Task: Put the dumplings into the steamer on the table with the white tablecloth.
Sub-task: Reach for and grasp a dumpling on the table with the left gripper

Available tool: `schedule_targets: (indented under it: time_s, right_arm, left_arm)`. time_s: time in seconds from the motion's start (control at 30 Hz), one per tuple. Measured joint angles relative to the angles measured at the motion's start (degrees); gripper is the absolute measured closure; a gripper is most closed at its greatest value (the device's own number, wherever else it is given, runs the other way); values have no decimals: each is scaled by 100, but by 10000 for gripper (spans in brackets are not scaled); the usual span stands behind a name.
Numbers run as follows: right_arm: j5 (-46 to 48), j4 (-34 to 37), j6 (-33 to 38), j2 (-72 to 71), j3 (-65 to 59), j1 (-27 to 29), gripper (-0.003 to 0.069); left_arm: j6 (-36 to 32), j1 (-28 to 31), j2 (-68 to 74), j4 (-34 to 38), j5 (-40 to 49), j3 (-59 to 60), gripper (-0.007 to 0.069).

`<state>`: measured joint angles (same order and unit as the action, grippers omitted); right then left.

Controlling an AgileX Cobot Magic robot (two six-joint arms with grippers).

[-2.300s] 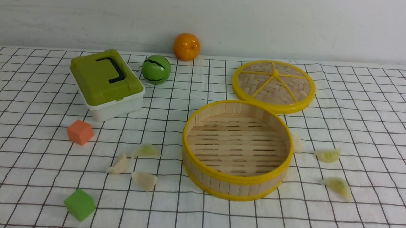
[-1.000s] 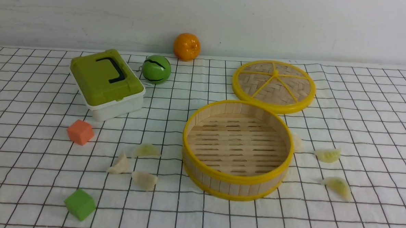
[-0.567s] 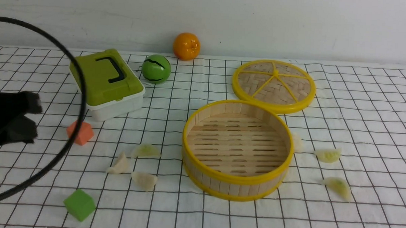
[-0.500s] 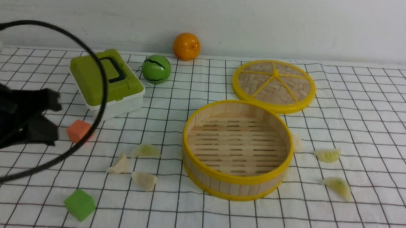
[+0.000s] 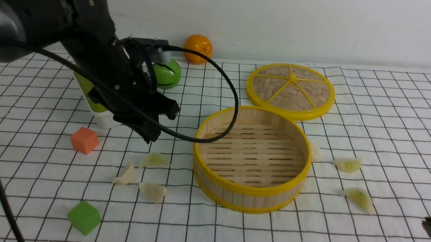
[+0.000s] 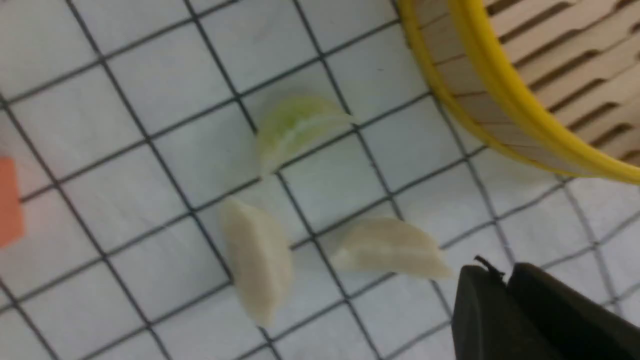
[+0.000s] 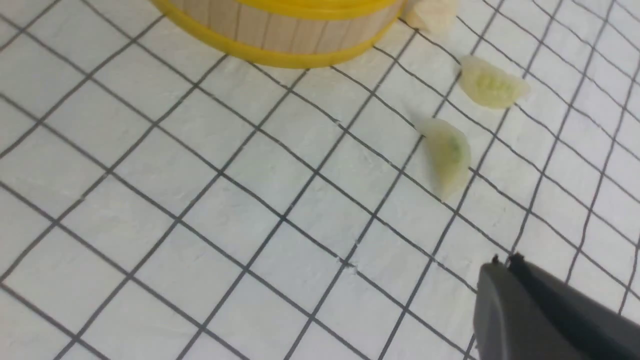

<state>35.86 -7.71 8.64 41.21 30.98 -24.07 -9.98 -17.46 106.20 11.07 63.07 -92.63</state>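
Glossy black left arm [image 5: 42,11] carries a looping black cable [image 5: 236,102]; its end effector [image 5: 163,124] is matte black.

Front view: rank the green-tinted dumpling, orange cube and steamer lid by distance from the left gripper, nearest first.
1. green-tinted dumpling, on the cloth just below the left gripper.
2. orange cube, off to the left.
3. steamer lid, far right, behind the steamer.
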Motion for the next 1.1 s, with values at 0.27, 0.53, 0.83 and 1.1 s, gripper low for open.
schedule_targets:
  time_s: [0.27,0.53,0.83,1.1]
  right_arm:
    - [-253,5,46,0,-57,-102,663]
    - [-765,67,53,0,-455,-102,663]
    - [-952,154,59,-5,-469,-102,662]
    - [-992,154,60,-5,-469,-102,662]
  left_arm:
    - [-750,-12,770,-911,-600,-172,190]
    - [-2641,-12,1227,-728,-1319,-182,144]
    - [-2923,-18,1643,-705,-1167,-193,370]
    - [-977,-18,1632,-699,-1067,-319,445]
